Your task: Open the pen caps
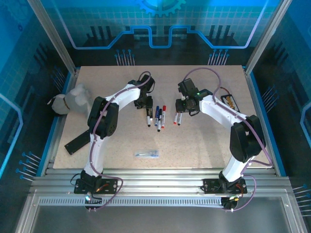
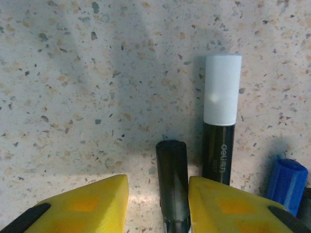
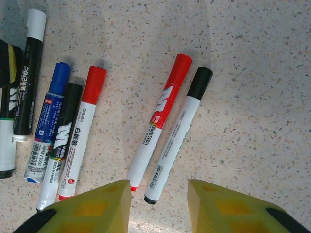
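Several pens lie mid-table, a cluster [image 1: 156, 116] and a pair [image 1: 177, 118]. My left gripper [image 1: 145, 103] is low over the cluster's left end and open. A black pen cap [image 2: 172, 170] lies between its yellow fingers [image 2: 92, 204], touching the right one, with a gap on the left. Beside it are a black pen with a white cap [image 2: 222, 90] and a blue cap [image 2: 286, 180]. My right gripper [image 3: 159, 204] hovers open above the far ends of a red-capped pen [image 3: 160, 119] and a black-capped pen [image 3: 179, 133]. Further left lie another red cap [image 3: 94, 83] and a blue cap [image 3: 59, 77].
A clear crumpled wrapper [image 1: 147, 153] lies near the front edge. A white bundle [image 1: 72, 99] sits at the left side, a flat black object [image 1: 80, 141] below it. A small rack [image 1: 228, 101] stands at the right behind my right arm.
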{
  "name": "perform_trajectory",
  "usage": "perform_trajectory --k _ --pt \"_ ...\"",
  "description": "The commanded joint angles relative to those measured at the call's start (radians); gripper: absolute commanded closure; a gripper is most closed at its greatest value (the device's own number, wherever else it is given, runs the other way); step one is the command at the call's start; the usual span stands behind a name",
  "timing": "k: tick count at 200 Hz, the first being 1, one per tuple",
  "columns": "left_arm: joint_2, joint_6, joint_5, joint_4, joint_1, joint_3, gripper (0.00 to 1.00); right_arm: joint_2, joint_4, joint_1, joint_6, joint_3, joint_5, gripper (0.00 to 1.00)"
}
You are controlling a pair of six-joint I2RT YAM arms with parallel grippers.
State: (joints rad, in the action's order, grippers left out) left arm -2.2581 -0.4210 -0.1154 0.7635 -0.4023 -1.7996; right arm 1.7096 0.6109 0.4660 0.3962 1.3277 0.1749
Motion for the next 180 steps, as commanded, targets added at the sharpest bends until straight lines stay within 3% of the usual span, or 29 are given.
perform_trajectory --k 1,53,97,147,180 --pt "-0.031 -0.026 0.007 -0.005 -0.009 0.008 0.62 0.015 -0.005 0.01 0.009 -0.007 -0.008 0.63" --pt "-0.066 -0.029 0.002 0.0 -0.009 -0.009 0.65 0.019 -0.013 0.009 0.011 -0.012 -0.015 0.66" --pt "-0.081 -0.029 -0.001 0.002 -0.007 -0.02 0.73 0.02 -0.031 0.009 0.019 -0.025 -0.047 0.68" --pt "-0.079 -0.026 0.003 0.01 0.011 -0.027 0.86 0.03 -0.052 0.021 0.039 -0.031 -0.096 0.69" --pt "-0.051 -0.025 0.014 0.008 0.031 -0.025 1.0 0.048 -0.089 0.05 0.059 -0.034 -0.152 0.7"
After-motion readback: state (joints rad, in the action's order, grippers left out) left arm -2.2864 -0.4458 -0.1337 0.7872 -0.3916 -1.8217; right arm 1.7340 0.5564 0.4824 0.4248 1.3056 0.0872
